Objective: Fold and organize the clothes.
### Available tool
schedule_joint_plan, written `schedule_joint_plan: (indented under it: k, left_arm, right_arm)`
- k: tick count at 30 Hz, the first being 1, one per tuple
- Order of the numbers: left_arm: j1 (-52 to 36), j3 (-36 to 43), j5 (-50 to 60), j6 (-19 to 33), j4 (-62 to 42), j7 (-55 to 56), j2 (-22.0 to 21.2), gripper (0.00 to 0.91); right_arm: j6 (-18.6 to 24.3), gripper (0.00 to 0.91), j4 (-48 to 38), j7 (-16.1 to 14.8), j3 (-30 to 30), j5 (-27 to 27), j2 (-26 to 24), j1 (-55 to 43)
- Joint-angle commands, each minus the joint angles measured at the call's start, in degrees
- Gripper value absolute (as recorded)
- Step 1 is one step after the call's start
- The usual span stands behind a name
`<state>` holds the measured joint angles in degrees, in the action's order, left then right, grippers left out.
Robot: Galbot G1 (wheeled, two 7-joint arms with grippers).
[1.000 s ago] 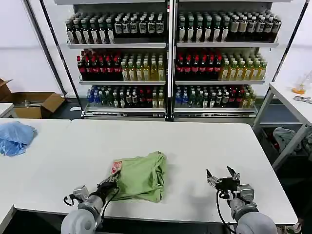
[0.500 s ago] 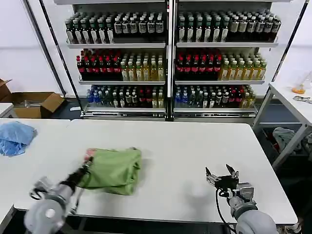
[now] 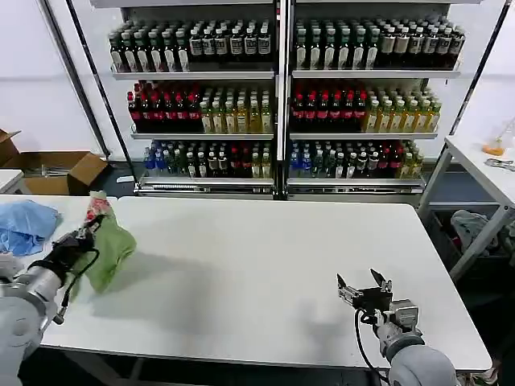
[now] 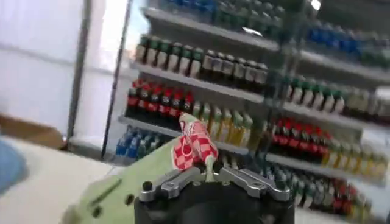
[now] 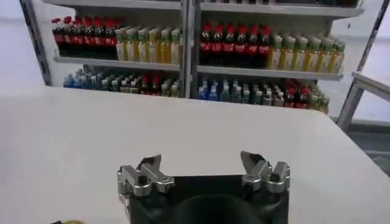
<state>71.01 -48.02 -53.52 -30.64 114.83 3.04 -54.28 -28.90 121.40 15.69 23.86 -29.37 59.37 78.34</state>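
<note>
The clothes are one folded light green shirt (image 3: 110, 245) with a red-and-white print at its top edge. It hangs lifted at the white table's far left, bunched, with my left gripper (image 3: 83, 235) shut on its edge. In the left wrist view the green fabric (image 4: 131, 182) and the checked print (image 4: 194, 143) stick up between the closed fingers of my left gripper (image 4: 209, 177). My right gripper (image 3: 364, 291) rests open over the table's front right with nothing between its fingers; my right gripper (image 5: 201, 165) faces bare tabletop in its wrist view.
A light blue cloth (image 3: 24, 225) lies on the neighbouring table at far left. Shelves of bottles (image 3: 278, 104) stand behind the white table (image 3: 265, 265). A cardboard box (image 3: 56, 170) sits on the floor at left, another table (image 3: 483, 173) at right.
My left gripper has carried the folded shirt from the table's front middle to the far left and raised it off the surface. The right arm has stayed put.
</note>
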Motion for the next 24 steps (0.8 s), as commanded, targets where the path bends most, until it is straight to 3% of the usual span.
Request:
schedule_joint_plan:
  k: [1,8,18,22,23,24]
  left_arm:
    - [-3.02,31.77,50.4,1.92,-7.5,-5.81,-3.6,0.03]
    - [-5.85,41.38,51.94,0.51,-4.21,-5.95,-10.81,0.03]
    - [-15.6,47.06,29.62,-2.15,-11.04,2.32,-18.96,0.03]
    - [-19.96,49.45,26.98,1.16,-16.5,5.61,-23.23,0.04]
    - [-20.41,50.04,26.73,1.45,-17.39,6.0,-23.92,0.101]
    - [-21.26,50.68,26.46,1.91,-18.51,6.54,-25.0,0.474]
  right_arm:
    - [0.09,0.907,-0.06,-0.02,0.89,-0.16,-0.27,0.05]
    - [-0.09,0.907,0.49,0.06,1.94,-0.41,-0.33,0.2]
    - [0.08,0.907,0.06,-0.17,1.54,-0.45,-0.07,-0.37]
    - [0.09,0.907,-0.19,-0.28,1.0,-0.57,0.06,-1.17]
    - [0.09,0.907,-0.18,-0.34,0.83,-0.65,0.1,-1.39]
    - [0.09,0.907,-0.19,-0.41,0.64,-0.74,0.15,-1.59]
